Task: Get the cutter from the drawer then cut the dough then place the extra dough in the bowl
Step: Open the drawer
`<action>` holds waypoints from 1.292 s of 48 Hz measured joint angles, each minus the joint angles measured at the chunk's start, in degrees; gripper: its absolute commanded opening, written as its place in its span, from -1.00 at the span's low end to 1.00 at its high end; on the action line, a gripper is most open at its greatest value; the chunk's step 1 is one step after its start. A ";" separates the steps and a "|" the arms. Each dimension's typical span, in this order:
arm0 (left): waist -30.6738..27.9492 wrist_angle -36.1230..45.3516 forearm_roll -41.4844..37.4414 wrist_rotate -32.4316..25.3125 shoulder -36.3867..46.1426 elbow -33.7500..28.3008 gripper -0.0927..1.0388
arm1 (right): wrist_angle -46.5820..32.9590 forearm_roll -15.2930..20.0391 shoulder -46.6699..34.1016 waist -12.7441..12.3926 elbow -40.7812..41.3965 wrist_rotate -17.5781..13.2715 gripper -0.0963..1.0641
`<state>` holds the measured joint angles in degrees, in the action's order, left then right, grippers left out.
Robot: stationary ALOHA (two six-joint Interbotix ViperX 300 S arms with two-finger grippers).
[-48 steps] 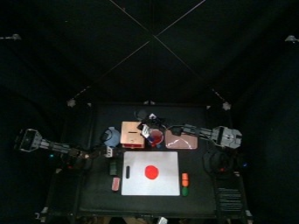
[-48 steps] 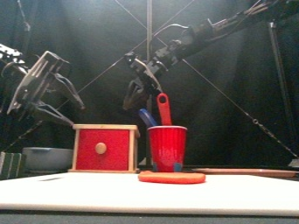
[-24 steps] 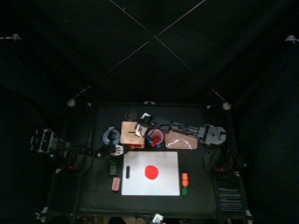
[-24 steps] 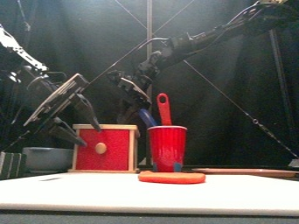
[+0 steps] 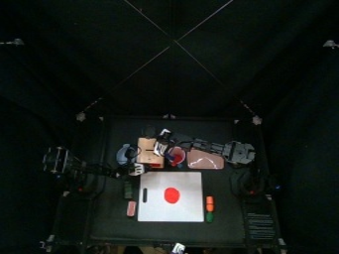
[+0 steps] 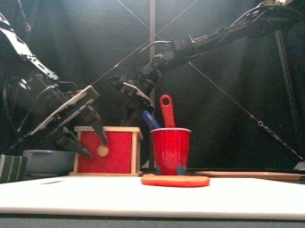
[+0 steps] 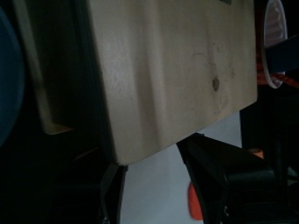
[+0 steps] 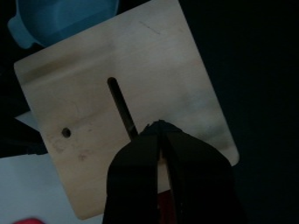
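- the wooden box (image 7: 163, 70) stands toward the back left of the table, just beside the red cup (image 6: 170, 151). its red drawer front (image 6: 116, 162) faces the table's front edge and looks shut.
- i can't spot the cutter anywhere. my guess is it's inside that drawer.
- the left hand (image 7: 149, 159), jaws spread wide and empty, hangs by the drawer front near the knob (image 6: 103, 150). whether it touches, i can't tell.
- the right hand (image 8: 159, 129), jaws pinched together on nothing, sits over the box's top beside the slot.
- the drawer ought to slide out toward the front edge. the left hand is the nearer one for that pull.
- the dough (image 6: 176, 180) waits on the white board (image 5: 149, 213).
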<state>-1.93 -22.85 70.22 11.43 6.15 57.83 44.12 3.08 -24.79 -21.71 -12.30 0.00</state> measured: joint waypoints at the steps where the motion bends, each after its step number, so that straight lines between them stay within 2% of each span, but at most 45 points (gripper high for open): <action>1: 0.00 0.00 0.00 0.00 0.00 0.00 0.60 | 0.00 -0.09 0.00 0.00 0.00 0.09 -0.77; 12: -0.18 0.00 0.09 0.00 -1.85 -1.58 0.56 | 0.00 0.00 -0.18 0.09 -0.18 0.09 -0.77; 26: -0.26 1.41 0.35 0.09 -2.90 -2.20 0.17 | 0.00 -0.09 -0.18 0.09 -0.18 0.18 -0.77; 41: 0.70 3.34 2.64 -0.09 -2.90 -2.46 0.16 | -0.09 -0.09 -0.26 0.09 -0.18 0.18 -0.77; 62: 7.82 3.25 9.05 0.00 -2.90 -2.72 0.16 | 0.62 -0.09 -0.35 0.18 -0.26 0.09 -0.77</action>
<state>5.89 -19.60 79.28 11.43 3.25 55.11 44.74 2.99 -25.14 -21.53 -12.57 0.09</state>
